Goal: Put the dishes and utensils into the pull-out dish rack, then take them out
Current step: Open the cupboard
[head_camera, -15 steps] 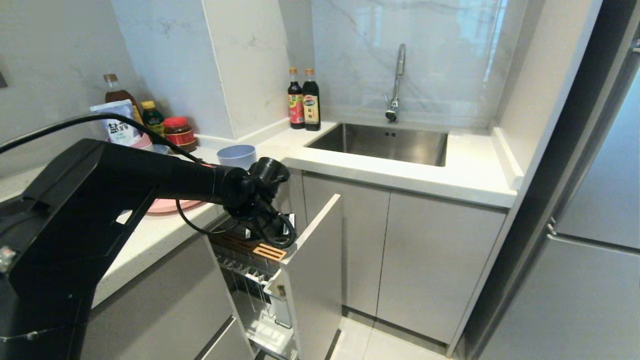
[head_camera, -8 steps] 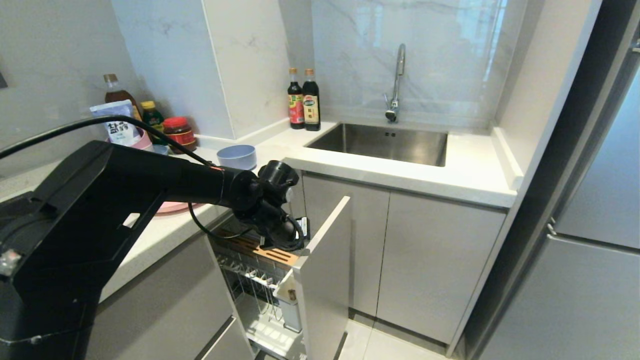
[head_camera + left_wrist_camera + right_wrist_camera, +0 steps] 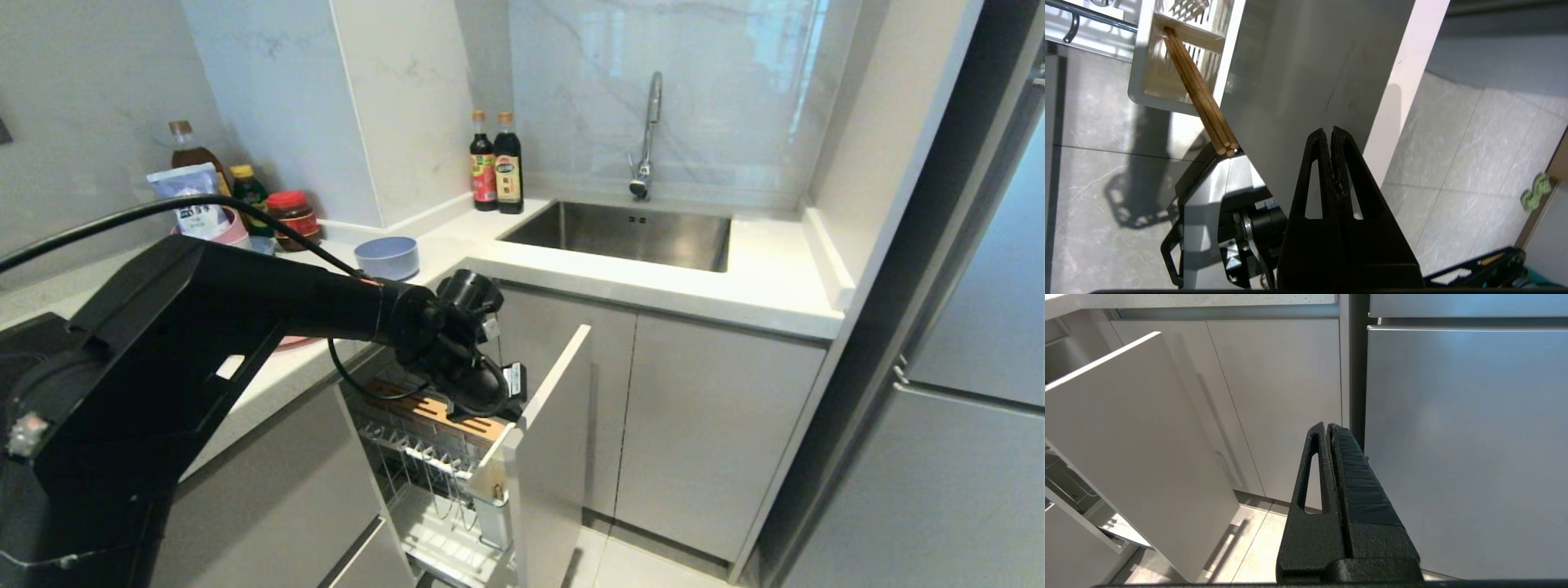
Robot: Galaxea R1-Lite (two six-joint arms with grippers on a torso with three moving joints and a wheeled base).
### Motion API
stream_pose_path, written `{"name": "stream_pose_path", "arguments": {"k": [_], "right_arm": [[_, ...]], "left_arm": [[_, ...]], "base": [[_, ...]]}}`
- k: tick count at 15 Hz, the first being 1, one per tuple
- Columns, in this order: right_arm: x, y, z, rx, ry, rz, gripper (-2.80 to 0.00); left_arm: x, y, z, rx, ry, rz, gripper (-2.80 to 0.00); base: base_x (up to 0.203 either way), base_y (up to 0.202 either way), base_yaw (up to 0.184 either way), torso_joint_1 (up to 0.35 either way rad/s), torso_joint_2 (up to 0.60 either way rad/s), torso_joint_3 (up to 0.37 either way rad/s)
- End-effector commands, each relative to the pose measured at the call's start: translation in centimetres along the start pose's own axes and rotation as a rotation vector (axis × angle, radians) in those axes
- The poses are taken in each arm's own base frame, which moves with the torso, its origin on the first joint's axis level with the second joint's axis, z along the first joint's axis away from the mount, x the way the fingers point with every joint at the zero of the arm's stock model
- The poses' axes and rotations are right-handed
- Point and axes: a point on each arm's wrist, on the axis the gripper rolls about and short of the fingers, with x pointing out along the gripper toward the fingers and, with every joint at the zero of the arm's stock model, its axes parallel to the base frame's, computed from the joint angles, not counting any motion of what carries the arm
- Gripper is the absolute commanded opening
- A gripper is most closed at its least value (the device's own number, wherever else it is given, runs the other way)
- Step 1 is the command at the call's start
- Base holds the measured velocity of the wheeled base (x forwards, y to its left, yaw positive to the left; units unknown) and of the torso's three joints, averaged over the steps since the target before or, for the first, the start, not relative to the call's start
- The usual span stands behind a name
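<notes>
The pull-out dish rack (image 3: 424, 482) stands drawn out of the counter, its pale front panel (image 3: 555, 441) angled toward me. My left gripper (image 3: 1329, 130) is shut and empty, its tips hooked just behind the panel's (image 3: 1306, 65) top edge on the inner face. The chopsticks (image 3: 1198, 92) lean in the white cutlery box (image 3: 1143, 81) fixed inside the panel. The light-blue bowl (image 3: 388, 256) sits on the counter. Only a sliver of the pink plate (image 3: 286, 341) shows behind my left arm (image 3: 326, 302). The spoon is out of view. My right gripper (image 3: 1327, 425) hangs parked and shut.
A wooden slotted board (image 3: 433, 412) tops the rack. The sink (image 3: 620, 233) and two sauce bottles (image 3: 496, 163) lie beyond, with jars and a bag (image 3: 245, 204) at the back left. Closed cabinet doors (image 3: 694, 425) and a fridge (image 3: 971, 408) are to the right.
The rack has slid further out of the cabinet, and my left gripper has travelled with the panel's top edge, down and to the right in the head view. The right arm has not moved.
</notes>
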Motion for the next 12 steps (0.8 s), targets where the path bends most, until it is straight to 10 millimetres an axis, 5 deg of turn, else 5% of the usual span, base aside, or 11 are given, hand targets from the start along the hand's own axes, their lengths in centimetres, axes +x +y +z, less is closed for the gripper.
{"name": "stream_pose_path", "arguments": {"k": [1, 12], "right_arm": [[0.0, 0.0, 0.0, 0.001, -0.004, 0.0, -2.8], [0.0, 0.0, 0.0, 0.001, -0.003, 0.0, -2.8]], "left_arm": [[0.4, -0.4, -0.5, 0.004, 0.02, -0.004, -2.8], [1.8, -4.1, -3.6, 0.064, 0.149, -0.119, -2.8]], "base": [[0.0, 0.0, 0.0, 0.0, 0.0, 0.0], [0.0, 0.0, 0.0, 0.0, 0.0, 0.0]]}}
